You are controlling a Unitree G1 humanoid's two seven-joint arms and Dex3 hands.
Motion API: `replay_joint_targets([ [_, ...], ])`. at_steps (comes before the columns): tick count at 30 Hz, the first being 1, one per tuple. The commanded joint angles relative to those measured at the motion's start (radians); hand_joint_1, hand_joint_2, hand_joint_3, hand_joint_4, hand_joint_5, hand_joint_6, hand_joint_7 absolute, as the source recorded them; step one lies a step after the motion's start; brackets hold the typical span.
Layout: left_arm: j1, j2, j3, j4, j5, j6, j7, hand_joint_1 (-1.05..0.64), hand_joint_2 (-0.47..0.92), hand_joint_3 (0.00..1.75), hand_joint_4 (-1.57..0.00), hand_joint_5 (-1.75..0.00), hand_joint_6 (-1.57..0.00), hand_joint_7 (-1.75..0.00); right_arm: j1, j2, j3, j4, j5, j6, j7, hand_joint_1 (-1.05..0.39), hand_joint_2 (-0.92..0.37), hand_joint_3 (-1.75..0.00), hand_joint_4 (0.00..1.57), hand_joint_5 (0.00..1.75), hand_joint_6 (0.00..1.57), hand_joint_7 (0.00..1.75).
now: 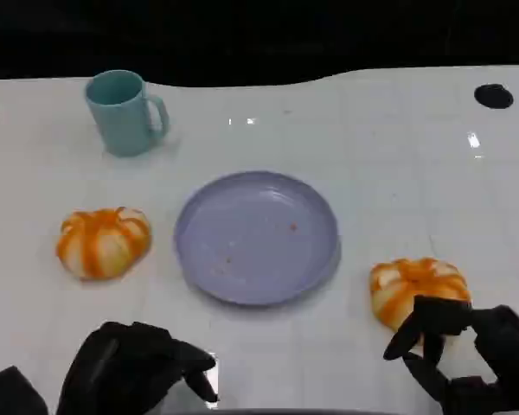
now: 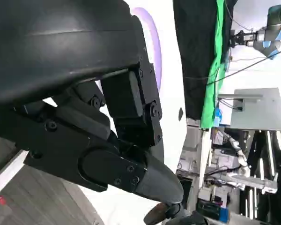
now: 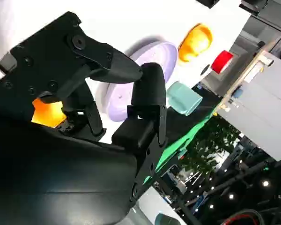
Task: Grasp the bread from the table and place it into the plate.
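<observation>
White table (image 1: 372, 156), black backdrop behind. The right hand (image 1: 467, 359) sits at the near right edge, partly cut off by the frame; its fingers are nearly shut, holding nothing, and overlap the near side of the right bread (image 1: 415, 290); contact cannot be confirmed. The left hand (image 1: 134, 367) hovers at the near left, fingers curled inward around nothing. The plate (image 1: 258, 238) at centre holds only crumbs. A second bread (image 1: 102, 241) lies left of the plate. The cup (image 1: 123, 112) stands upright at the far left.
</observation>
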Motion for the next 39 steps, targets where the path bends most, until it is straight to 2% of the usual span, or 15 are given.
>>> replay_joint_targets([
  [1, 0.001, 0.013, 0.005, 0.004, -0.001, -0.009, -0.004, -1.0, 0.92, 0.01, -1.12, -1.11, -1.55, -0.04, 0.002, -0.02, -0.018, -0.01, 0.007, -0.004, -0.006, -0.22, -0.42, -1.13, 0.8, 1.71, 0.85, 1.23],
  [21, 0.004, 0.012, 0.006, -0.001, -0.001, -0.012, 0.001, -1.0, 0.92, 0.01, -1.12, -1.11, -1.55, -0.05, -0.004, -0.023, -0.02, -0.008, 0.003, 0.005, -0.01, -0.23, -0.45, -1.07, 0.79, 1.72, 0.85, 1.23],
  [24, 0.006, 0.012, 0.006, -0.007, -0.006, -0.004, 0.0, -1.0, 0.91, 0.0, -1.11, -1.11, -1.54, -0.05, -0.006, -0.026, -0.023, -0.01, -0.002, 0.008, -0.012, -0.24, -0.47, -1.04, 0.77, 1.71, 0.83, 1.18],
  [25, 0.005, 0.013, 0.007, -0.005, -0.007, -0.005, -0.001, -1.0, 0.91, 0.0, -1.11, -1.11, -1.54, -0.05, -0.007, -0.027, -0.024, -0.01, -0.003, 0.009, -0.013, -0.24, -0.48, -1.01, 0.77, 1.7, 0.85, 1.1],
  [26, 0.003, 0.013, 0.008, -0.001, -0.005, -0.008, -0.001, -1.0, 0.92, 0.0, -1.11, -1.11, -1.54, -0.05, -0.009, -0.028, -0.026, -0.011, -0.005, 0.012, -0.015, -0.25, -0.5, -0.98, 0.76, 1.65, 0.85, 1.02],
  [27, 0.002, 0.014, 0.008, 0.001, -0.002, -0.011, 0.001, -1.0, 0.92, 0.0, -1.12, -1.11, -1.54, -0.05, -0.009, -0.029, -0.031, -0.014, -0.014, 0.012, -0.022, -0.27, -0.54, -0.9, 0.75, 1.53, 0.86, 0.88],
  [30, 0.0, 0.015, 0.009, 0.0, 0.0, -0.009, 0.004, -1.0, 0.92, 0.01, -1.12, -1.11, -1.55, -0.06, -0.005, -0.034, -0.052, -0.055, -0.071, 0.039, -0.05, -0.32, -0.66, -0.65, 0.66, 1.36, 0.83, 0.58],
  [33, -0.001, 0.017, 0.01, 0.0, -0.001, -0.01, 0.002, -1.0, 0.92, 0.01, -1.11, -1.11, -1.55, -0.06, 0.003, -0.053, -0.065, -0.113, -0.154, 0.086, -0.068, -0.41, -0.86, -0.25, 0.55, 1.07, 0.77, 0.27],
  [35, -0.002, 0.018, 0.01, 0.0, 0.002, -0.011, 0.005, -1.0, 0.92, 0.01, -1.11, -1.11, -1.55, -0.06, 0.005, -0.082, -0.07, -0.159, -0.241, 0.117, -0.081, -0.47, -0.91, -0.18, 0.48, 0.93, 0.72, 0.17],
  [36, -0.002, 0.018, 0.01, -0.001, 0.003, -0.011, 0.006, -1.0, 0.92, 0.01, -1.11, -1.11, -1.55, -0.06, 0.006, -0.096, -0.071, -0.179, -0.281, 0.129, -0.087, -0.5, -0.91, -0.16, 0.46, 0.75, 0.68, 0.1],
  [39, -0.001, 0.017, 0.009, -0.004, 0.004, -0.004, 0.01, -1.01, 0.92, 0.0, -1.12, -1.12, -1.55, -0.07, 0.016, -0.124, -0.072, -0.237, -0.361, 0.168, -0.095, -0.54, -0.92, -0.09, 0.41, 0.53, 0.61, 0.02],
])
